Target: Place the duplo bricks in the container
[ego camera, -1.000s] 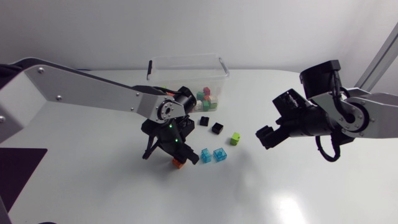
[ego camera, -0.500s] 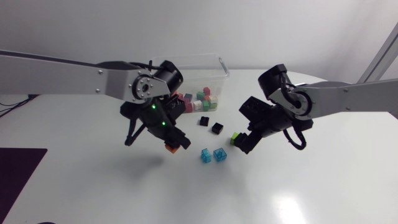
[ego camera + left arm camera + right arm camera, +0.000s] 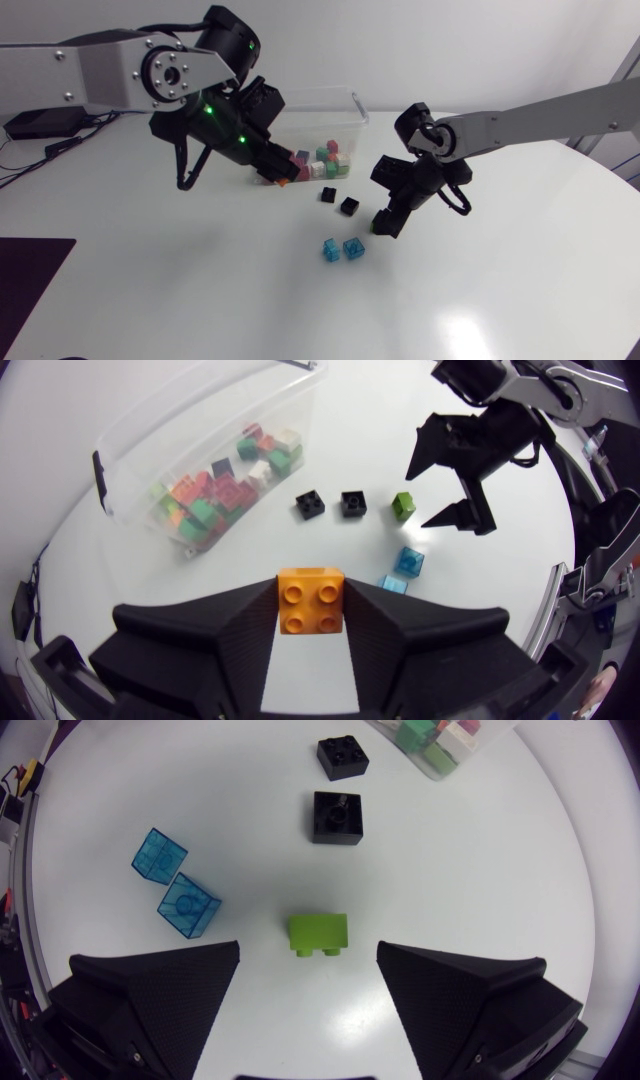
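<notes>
L hand clamping orange brick, lifted to container near wall; drop next. R hand swung in, open wide over green brick, not yet gripping.

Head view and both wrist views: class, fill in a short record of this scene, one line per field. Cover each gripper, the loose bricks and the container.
left gripper: shut on the orange brick, held above the table near the container
right gripper: open, low over the green brick, fingers either side, not touching
loose on table: green brick, two black bricks, two clear blue bricks
container: clear, open, already holds a pile of mixed-colour bricks
left to do: six bricks are not yet in the container
</notes>
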Tool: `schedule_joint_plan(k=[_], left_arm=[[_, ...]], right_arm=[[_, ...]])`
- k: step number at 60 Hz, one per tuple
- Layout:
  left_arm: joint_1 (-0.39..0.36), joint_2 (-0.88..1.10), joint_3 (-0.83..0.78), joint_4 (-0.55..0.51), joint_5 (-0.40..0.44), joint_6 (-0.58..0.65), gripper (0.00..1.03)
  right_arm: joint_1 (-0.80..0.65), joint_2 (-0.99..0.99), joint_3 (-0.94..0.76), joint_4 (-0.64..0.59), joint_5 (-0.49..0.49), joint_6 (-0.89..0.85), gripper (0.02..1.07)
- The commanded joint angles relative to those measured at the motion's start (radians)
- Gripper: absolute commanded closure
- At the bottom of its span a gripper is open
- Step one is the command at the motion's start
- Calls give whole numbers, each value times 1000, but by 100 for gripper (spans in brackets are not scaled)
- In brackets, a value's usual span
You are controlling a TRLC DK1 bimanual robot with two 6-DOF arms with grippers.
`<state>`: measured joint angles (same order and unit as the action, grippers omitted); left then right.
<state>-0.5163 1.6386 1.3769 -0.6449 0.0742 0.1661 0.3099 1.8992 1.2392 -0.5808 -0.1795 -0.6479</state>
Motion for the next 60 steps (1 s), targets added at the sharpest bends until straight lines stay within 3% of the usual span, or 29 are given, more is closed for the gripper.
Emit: schedule_joint_plan(k=[1, 10, 23, 28, 35, 41, 60], left_arm=[[16, -17, 47, 28, 18, 21, 74], [56, 3, 88, 97, 38, 21, 74], [111, 35, 145, 179, 73, 13, 74], [119, 56, 163, 215, 79, 6, 73], [124, 125, 229, 232, 85, -4, 73], [124, 170, 266, 258, 85, -14, 73], [165, 316, 479, 268, 84, -59, 71]], right_arm=[[-8, 41, 46, -27, -3, -47, 11], [-9, 92, 97, -48, 2, -64, 14], [-11, 155, 149, -59, 5, -76, 34], [-11, 167, 154, -59, 5, -78, 35], [-11, 179, 154, -56, 5, -76, 61], [-20, 164, 140, -57, 2, -76, 70], [-26, 29, 55, -79, 9, -73, 74]])
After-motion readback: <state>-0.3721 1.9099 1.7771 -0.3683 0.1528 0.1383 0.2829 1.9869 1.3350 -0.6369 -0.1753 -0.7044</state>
